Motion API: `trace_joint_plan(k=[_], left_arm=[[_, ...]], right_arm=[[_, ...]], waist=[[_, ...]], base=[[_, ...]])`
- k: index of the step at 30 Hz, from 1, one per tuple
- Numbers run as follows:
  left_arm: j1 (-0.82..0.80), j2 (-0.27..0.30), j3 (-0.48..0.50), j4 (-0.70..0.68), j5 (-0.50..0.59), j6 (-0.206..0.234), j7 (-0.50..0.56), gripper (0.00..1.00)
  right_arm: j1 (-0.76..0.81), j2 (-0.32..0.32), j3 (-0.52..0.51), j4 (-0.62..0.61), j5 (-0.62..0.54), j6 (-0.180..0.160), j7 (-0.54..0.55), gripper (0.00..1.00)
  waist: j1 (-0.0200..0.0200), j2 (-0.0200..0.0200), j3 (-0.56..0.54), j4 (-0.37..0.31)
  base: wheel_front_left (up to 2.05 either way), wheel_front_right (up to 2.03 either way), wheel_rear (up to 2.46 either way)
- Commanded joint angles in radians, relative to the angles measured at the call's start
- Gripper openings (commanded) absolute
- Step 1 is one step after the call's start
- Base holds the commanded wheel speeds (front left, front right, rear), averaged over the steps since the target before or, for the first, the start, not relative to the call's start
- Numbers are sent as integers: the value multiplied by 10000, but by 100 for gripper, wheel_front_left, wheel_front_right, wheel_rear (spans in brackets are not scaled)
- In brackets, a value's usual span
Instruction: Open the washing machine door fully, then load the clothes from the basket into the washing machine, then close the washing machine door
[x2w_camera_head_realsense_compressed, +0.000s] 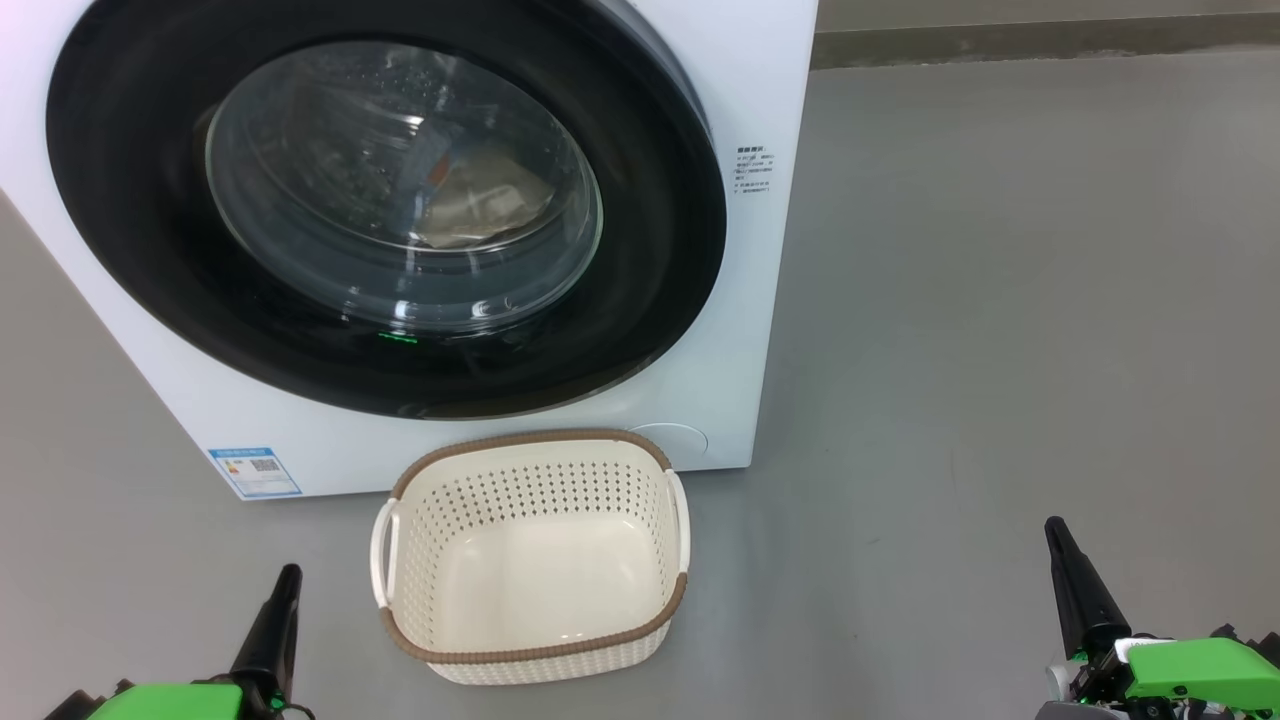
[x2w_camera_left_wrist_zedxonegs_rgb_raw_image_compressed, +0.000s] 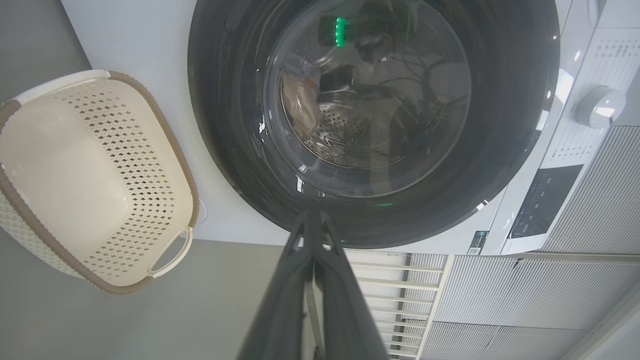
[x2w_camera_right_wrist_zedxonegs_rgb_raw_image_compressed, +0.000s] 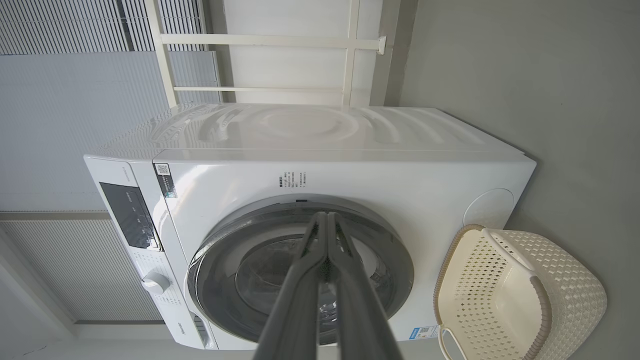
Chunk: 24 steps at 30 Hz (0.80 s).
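The washing machine (x2w_camera_head_realsense_compressed: 760, 250) stands on the grey floor with the washing machine door (x2w_camera_head_realsense_compressed: 130, 200) flat against its front. Through the glass I see the clothes (x2w_camera_head_realsense_compressed: 480, 205) as a pale crumpled heap in the drum. The basket (x2w_camera_head_realsense_compressed: 530, 450) sits on the floor just before the machine and has nothing in it. My left gripper (x2w_camera_head_realsense_compressed: 288, 572) is shut at the lower left, left of the basket. My right gripper (x2w_camera_head_realsense_compressed: 1052, 525) is shut at the lower right, well off to the basket's right. The left wrist view has my left gripper (x2w_camera_left_wrist_zedxonegs_rgb_raw_image_compressed: 312, 215) pointing at the door (x2w_camera_left_wrist_zedxonegs_rgb_raw_image_compressed: 510, 100). In the right wrist view my right gripper (x2w_camera_right_wrist_zedxonegs_rgb_raw_image_compressed: 326, 216) points at the door (x2w_camera_right_wrist_zedxonegs_rgb_raw_image_compressed: 220, 280).
A blue label (x2w_camera_head_realsense_compressed: 253, 472) marks the machine's lower left corner. The control knob (x2w_camera_left_wrist_zedxonegs_rgb_raw_image_compressed: 600, 107) and a dark panel sit along the machine's top edge. Behind the machine are a white frame (x2w_camera_right_wrist_zedxonegs_rgb_raw_image_compressed: 350, 45) and ribbed wall panels. Open grey floor lies to the right.
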<state>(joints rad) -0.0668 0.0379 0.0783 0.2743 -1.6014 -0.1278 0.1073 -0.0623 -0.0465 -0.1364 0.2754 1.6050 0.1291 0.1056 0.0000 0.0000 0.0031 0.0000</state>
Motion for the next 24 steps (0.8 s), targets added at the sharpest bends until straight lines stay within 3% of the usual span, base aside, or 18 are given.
trace_joint_plan(k=[1,24], left_arm=[[-412,124,357,-294,-70,-29,61,0],[-412,123,356,-294,-71,-29,60,0]], right_arm=[[-457,-37,223,-307,33,16,79,0],[-457,-37,224,-307,34,16,78,0]], waist=[[0,0,0,0],[0,0,0,0]], base=[[0,0,0],[0,0,0]])
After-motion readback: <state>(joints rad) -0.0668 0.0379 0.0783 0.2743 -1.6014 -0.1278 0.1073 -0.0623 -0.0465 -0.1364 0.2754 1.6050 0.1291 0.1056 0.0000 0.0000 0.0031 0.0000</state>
